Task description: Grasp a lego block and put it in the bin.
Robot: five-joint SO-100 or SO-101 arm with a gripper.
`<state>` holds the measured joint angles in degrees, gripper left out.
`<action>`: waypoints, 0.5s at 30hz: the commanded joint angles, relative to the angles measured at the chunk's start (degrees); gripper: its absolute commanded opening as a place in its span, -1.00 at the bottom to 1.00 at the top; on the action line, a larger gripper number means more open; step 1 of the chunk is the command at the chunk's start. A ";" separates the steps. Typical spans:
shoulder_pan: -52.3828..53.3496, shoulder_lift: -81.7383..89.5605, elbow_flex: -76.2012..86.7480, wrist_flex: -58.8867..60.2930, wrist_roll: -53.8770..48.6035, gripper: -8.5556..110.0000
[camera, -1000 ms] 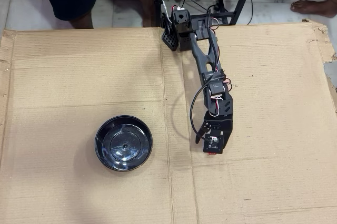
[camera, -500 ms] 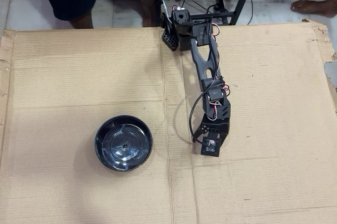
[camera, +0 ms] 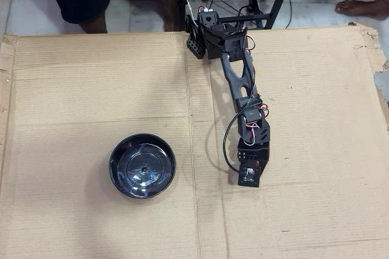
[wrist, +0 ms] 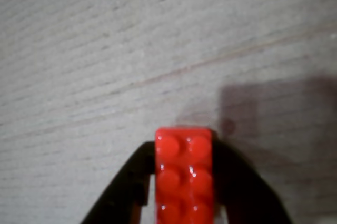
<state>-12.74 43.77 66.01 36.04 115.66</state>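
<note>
In the wrist view the lego block (wrist: pixel 184 176) sits at the bottom centre of the frame, its long axis running up the picture in line with the arm, 2 studs wide, with a black finger pressed against each long side, so the fingers (wrist: pixel 184 145) are pinching the block rather than spread. A shadow falls on the pale worktop (wrist: pixel 105 50) to the upper right of the block, which suggests the block is lifted clear of the surface, though I cannot be sure of that. In the overhead view the fingers (camera: pixel 249 177) point toward the bottom of the frame, right of centre, and only a small speck of red shows there. The relation that matters now is the bin (camera: pixel 142 165): it lies well apart to the left of the fingers in the overhead view, at about the same height in the frame, with bare cardboard worktop (camera: pixel 91 76) between them. My judgement is that the grasp is made and the carry leftward to the bin is what remains
</note>
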 commanded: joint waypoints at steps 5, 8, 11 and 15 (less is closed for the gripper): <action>0.44 0.88 -1.67 -0.09 -0.26 -0.85; 1.14 1.05 -1.93 -0.09 -0.26 -0.85; 2.20 2.20 -2.29 0.00 -0.26 -0.85; 3.60 5.62 -2.46 0.00 -0.26 -0.85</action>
<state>-10.81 44.21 65.74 36.12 115.66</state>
